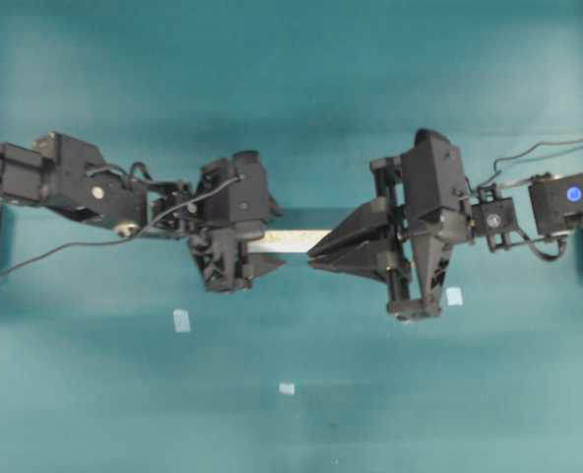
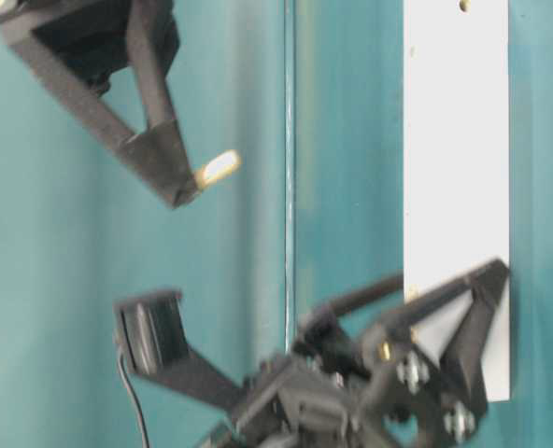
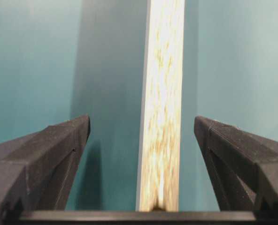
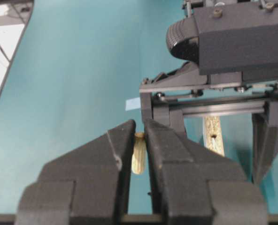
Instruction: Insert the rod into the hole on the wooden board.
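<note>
Right wrist view shows your right tool [image 4: 138, 140] pinching the rod [image 4: 138, 159] by only part of its length (a thin hold), so it could twist or drop on contact with the hole [image 4: 214, 137]. Your left tool [image 3: 141, 136] is spread wide around the wooden board [image 3: 161, 108], gripping nothing; unsteadied, the board may slide on the tabletop [image 1: 291, 79].

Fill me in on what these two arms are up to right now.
The right claw is shut on a short wooden peg and holds it in the air near the middle of the table. The left claw stands wide open around a long wooden board lying on the teal table, not gripping it. The peg is not in the board's hole yet.
</note>
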### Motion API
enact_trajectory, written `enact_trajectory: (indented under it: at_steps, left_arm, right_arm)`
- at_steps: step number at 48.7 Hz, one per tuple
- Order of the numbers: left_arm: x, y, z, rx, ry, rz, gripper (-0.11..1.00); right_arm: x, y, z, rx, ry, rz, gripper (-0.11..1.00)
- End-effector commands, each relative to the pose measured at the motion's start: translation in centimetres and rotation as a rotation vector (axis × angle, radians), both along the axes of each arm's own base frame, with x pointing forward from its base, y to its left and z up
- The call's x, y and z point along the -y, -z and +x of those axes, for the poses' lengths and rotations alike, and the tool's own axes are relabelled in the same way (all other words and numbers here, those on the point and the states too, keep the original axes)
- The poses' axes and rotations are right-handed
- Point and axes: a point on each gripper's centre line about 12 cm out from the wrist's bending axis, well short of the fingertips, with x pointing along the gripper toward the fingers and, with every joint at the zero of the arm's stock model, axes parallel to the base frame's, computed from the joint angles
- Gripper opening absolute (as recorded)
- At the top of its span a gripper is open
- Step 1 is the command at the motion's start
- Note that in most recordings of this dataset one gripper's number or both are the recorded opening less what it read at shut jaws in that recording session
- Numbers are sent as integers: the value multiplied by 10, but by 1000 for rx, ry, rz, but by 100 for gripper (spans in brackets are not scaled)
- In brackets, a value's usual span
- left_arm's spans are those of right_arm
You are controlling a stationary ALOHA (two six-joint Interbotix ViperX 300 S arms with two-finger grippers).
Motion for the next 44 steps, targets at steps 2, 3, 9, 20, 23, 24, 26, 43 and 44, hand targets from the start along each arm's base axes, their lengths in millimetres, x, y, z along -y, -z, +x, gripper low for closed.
enact_trajectory:
  at_steps: [2, 3, 9, 20, 23, 24, 26, 43, 44]
  left_arm:
    - [1, -13, 13, 54, 4, 2, 99]
    - [1, -12, 13, 52, 4, 2, 99]
    - [4, -10, 14, 49, 11, 3, 97]
    - [7, -7, 11, 46, 20, 6, 79]
    - [6, -6, 11, 44, 21, 8, 74]
    - [6, -5, 10, 40, 21, 8, 72]
    - [6, -5, 10, 41, 21, 8, 68]
    - [8, -3, 10, 40, 28, 12, 43]
    - [8, -3, 11, 40, 28, 12, 44]
  right_arm:
    - [6, -8, -5, 63, 5, -1, 10]
    - [6, -7, -5, 68, 6, -4, 10]
    - [12, -4, -11, 97, 11, -18, 10]
    - [20, 3, -17, 105, 27, -42, 10]
    - [20, 4, -18, 111, 27, -42, 10]
    - [20, 4, -19, 111, 27, -42, 10]
    - [20, 5, -20, 113, 27, -40, 11]
    - [23, 19, -34, 125, 30, -29, 11]
    - [23, 20, -35, 124, 32, -29, 10]
